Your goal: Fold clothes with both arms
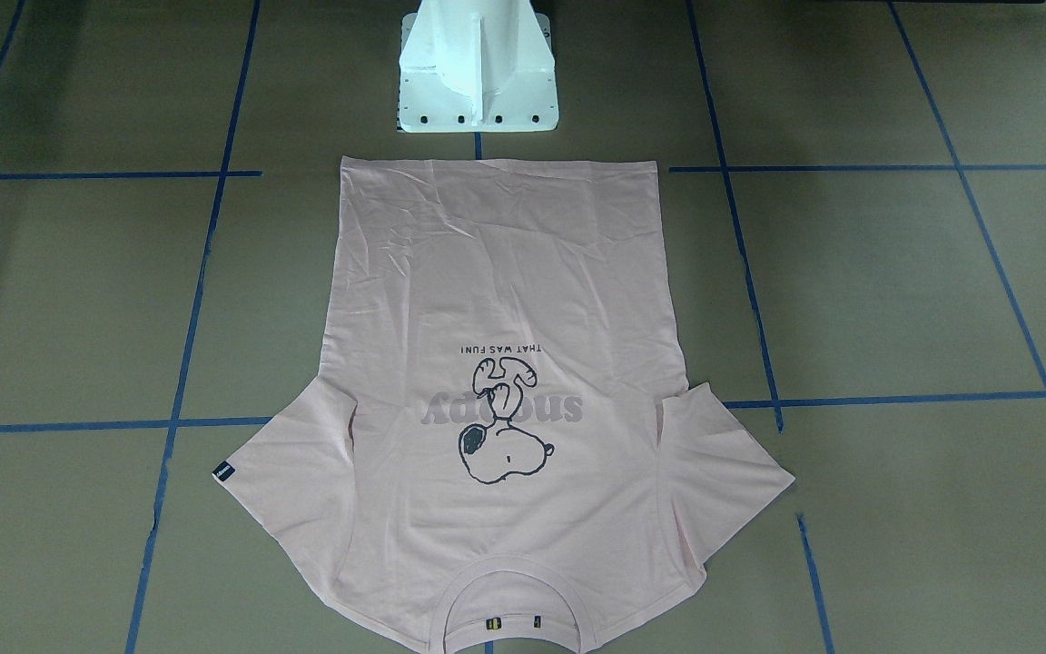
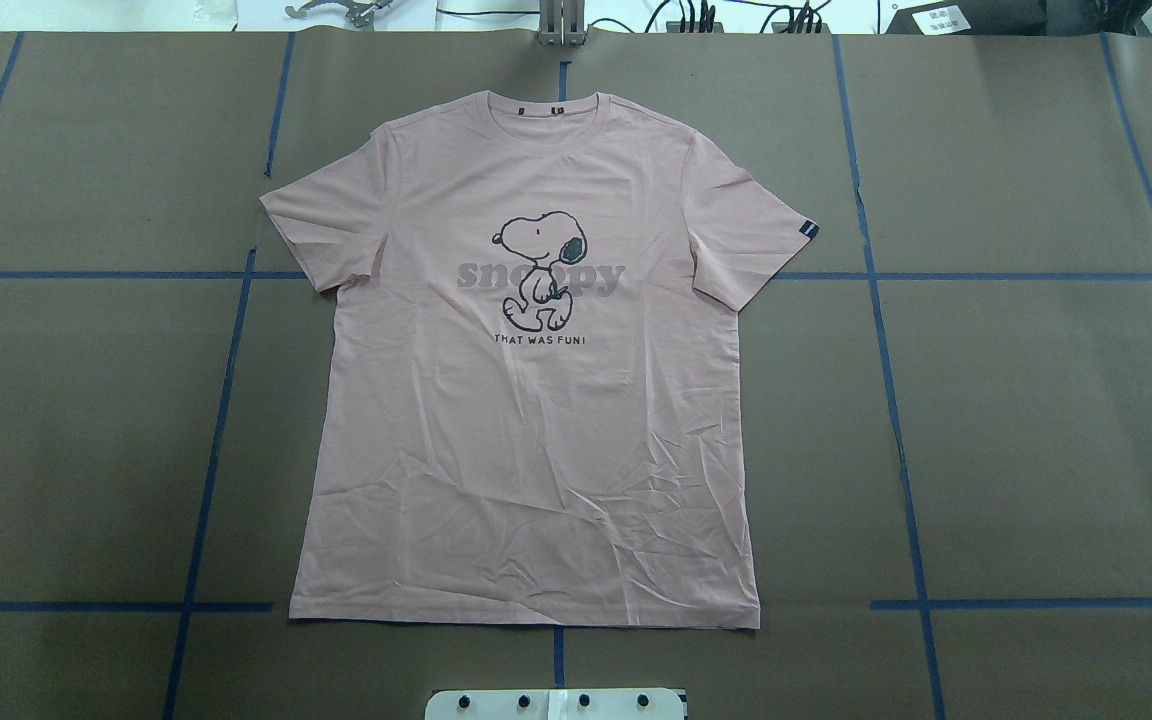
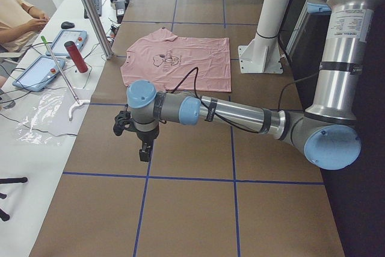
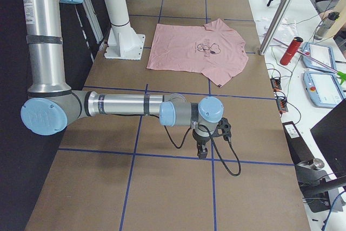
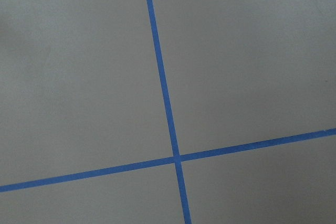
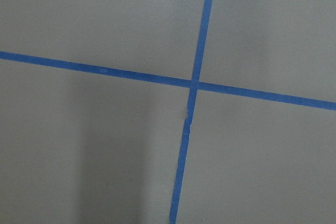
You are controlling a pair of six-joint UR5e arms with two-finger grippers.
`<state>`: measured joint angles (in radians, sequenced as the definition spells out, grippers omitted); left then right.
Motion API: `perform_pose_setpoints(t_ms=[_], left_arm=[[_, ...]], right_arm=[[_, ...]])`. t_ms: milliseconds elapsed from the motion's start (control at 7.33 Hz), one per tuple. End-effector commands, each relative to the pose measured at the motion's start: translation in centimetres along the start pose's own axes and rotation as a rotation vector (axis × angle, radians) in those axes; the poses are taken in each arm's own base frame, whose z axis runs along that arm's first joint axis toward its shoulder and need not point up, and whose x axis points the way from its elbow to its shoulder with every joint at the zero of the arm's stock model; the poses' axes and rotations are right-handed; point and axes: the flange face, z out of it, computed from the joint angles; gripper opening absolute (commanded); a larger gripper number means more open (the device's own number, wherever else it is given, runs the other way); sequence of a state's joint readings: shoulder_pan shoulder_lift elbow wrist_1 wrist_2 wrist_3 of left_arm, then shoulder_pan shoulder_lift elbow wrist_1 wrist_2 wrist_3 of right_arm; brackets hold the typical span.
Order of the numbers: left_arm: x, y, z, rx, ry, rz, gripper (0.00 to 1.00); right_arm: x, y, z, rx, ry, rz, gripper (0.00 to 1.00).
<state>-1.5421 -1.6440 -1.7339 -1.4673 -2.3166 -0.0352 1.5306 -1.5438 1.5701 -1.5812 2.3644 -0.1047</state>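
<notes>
The big brown table [image 2: 1036, 400] is marked into squares by blue tape lines [image 2: 896, 400]. In the overhead view, wide brown table shows at 9 o'clock and at 3 o'clock of the shirt.

The pink T-shirt [image 2: 536, 450] lies flat and face up in the middle of the table. Its straight bottom edge is at 6 o'clock, near the robot. Both sleeves are spread out, one toward 9 o'clock and one toward 3 o'clock. The lower half has many small wrinkles. The side edges run nearly straight.

The left arm [image 3: 240, 112] reaches out level over the table, with its wrist bent down. It is well apart from the shirt, out past the sleeve end. The right arm [image 4: 124, 104] has the same pose at the other end of the table, also well apart from the shirt.

The white pedestal [image 1: 478, 73] stands just beside the shirt's bottom edge.

The left gripper [image 3: 145, 153] points straight down high over the table beside a blue line. The right gripper [image 4: 203, 152] points down well above the table near a blue line too. I cannot tell if either claw is wide or narrow. Neither one holds anything.

The dog print [image 2: 541, 270] sits on the chest. The round collar [image 2: 556, 105] is at 12 o'clock. The small dark tag [image 2: 808, 228] is on the sleeve tip at 3 o'clock.
</notes>
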Motion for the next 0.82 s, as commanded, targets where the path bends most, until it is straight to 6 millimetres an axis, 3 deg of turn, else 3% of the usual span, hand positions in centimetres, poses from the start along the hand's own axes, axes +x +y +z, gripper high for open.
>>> perform_pose_setpoints(t_ms=[0, 409, 545, 682], left_arm=[[1.3, 0.7, -1.3, 0.019, 0.008, 0.029, 1.0], [1.8, 0.7, -1.7, 0.027, 0.007, 0.032, 1.0], [1.6, 0.8, -1.4, 0.023, 0.009, 0.027, 1.0], [1.2, 0.8, -0.8, 0.01, 0.008, 0.02, 1.0]], right_arm=[[-0.3, -0.2, -0.1, 0.002, 0.002, -0.009, 1.0], [-0.5, 0.3, 1.0, -0.014, -0.007, -0.005, 1.0], [-1.3, -0.4, 0.5, -0.001, -0.012, -0.025, 1.0], [-4.3, -1.7, 1.7, 0.04, -0.016, -0.149, 1.0]])
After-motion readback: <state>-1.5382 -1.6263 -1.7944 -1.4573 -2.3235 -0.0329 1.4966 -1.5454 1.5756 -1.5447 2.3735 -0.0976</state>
